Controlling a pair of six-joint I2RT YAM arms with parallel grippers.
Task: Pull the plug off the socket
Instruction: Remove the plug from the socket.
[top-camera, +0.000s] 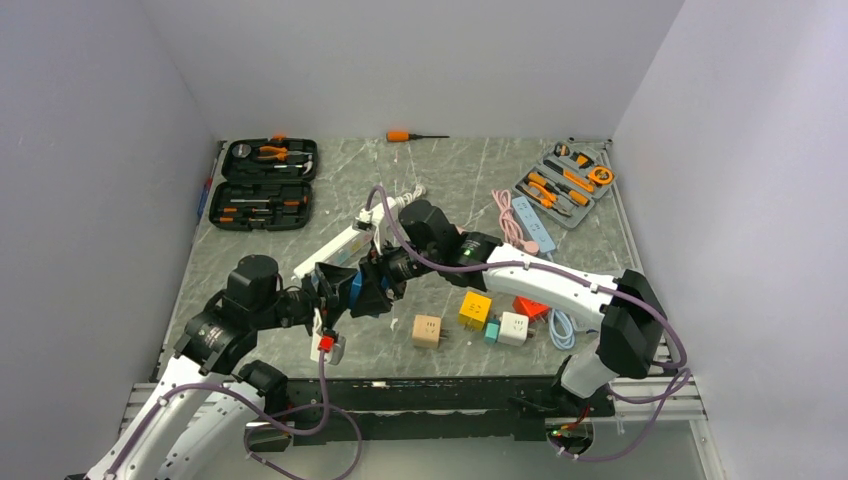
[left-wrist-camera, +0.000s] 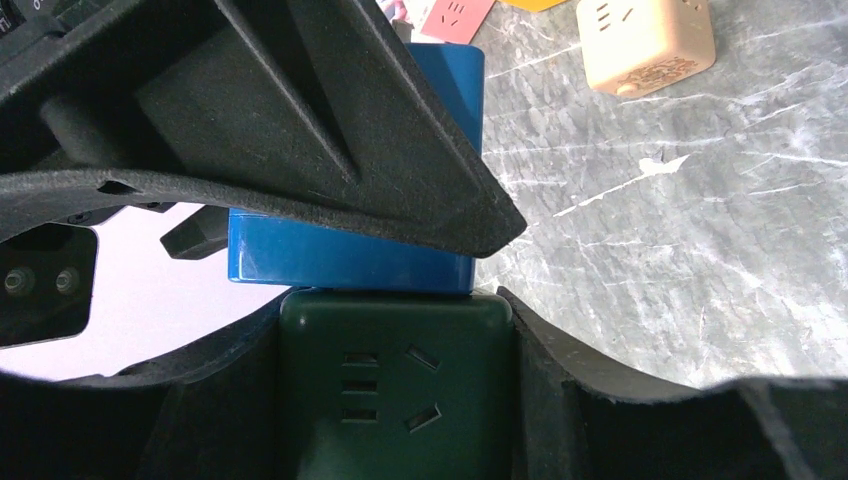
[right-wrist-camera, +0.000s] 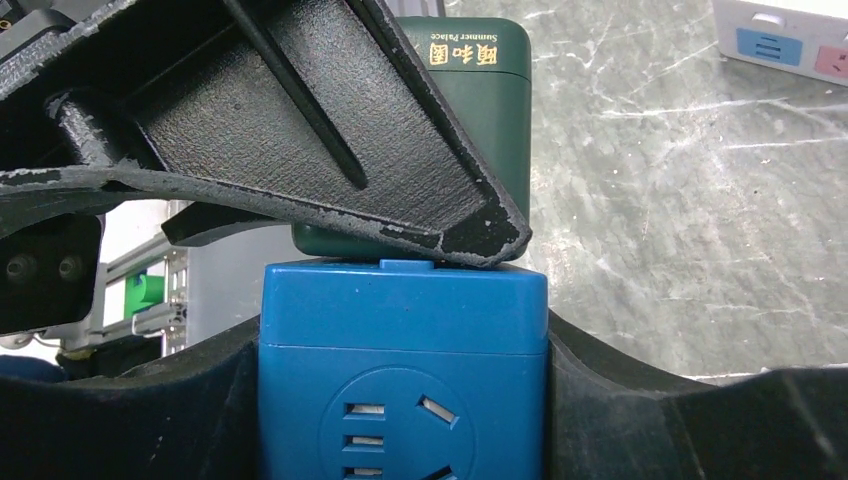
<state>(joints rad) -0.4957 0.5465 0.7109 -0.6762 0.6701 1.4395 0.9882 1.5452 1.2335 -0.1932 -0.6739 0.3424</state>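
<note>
Your two arms met over the middle of the table (top-camera: 450, 180), nose to nose. Your left tool (left-wrist-camera: 392, 340) was clamped on a dark green cube (right-wrist-camera: 480, 110), a socket block with slots on its face and gold lettering on one side. Your right tool (right-wrist-camera: 403, 330) was clamped on a blue cube (left-wrist-camera: 330, 255), also showing socket slots. In both wrist views the two cubes sat face to face and touching, with no gap at the seam. The prongs were hidden, so you could not tell from these views which cube was plugged into which.

By that evidence, both grasps were done and the pull itself was not: the pair had not yet parted. What remained was to draw the tools straight apart along the line of the prongs.

The table was grey marbled stone. Toward the lower right of the overhead view lay a beige cube (top-camera: 428, 330), a yellow cube (top-camera: 475, 309) and a white cube (top-camera: 514, 327). A white power strip (top-camera: 335, 250) lay just behind the tools. A black tool case (top-camera: 265, 183) sat open at the upper left, a grey tool tray (top-camera: 563, 185) at the upper right, and an orange-handled screwdriver (top-camera: 415, 135) at the top centre. Plain pale walls enclosed three sides.
</note>
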